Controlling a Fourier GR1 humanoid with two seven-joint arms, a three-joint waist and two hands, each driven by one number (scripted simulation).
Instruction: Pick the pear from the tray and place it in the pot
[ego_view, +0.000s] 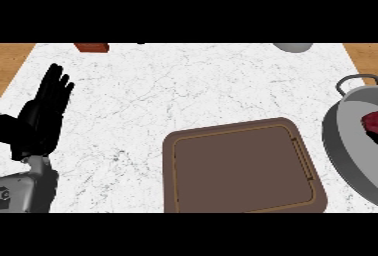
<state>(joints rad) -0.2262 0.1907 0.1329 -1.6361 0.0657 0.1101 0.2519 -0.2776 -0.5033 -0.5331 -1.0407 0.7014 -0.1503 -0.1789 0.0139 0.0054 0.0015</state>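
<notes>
One tray (244, 170), one pot (341, 150) holding one red thing (371, 122); one left hand (40, 120), fingers straight, grasping nothing.

We see open counter (184, 90) left of and beyond the tray (244, 172); the pot (341, 150) stands just right of the tray, blocking that side.

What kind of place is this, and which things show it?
Most likely a kitchen counter: a white marbled worktop, a brown tray lying on it, and a grey metal pot with a loop handle at the right edge.
</notes>
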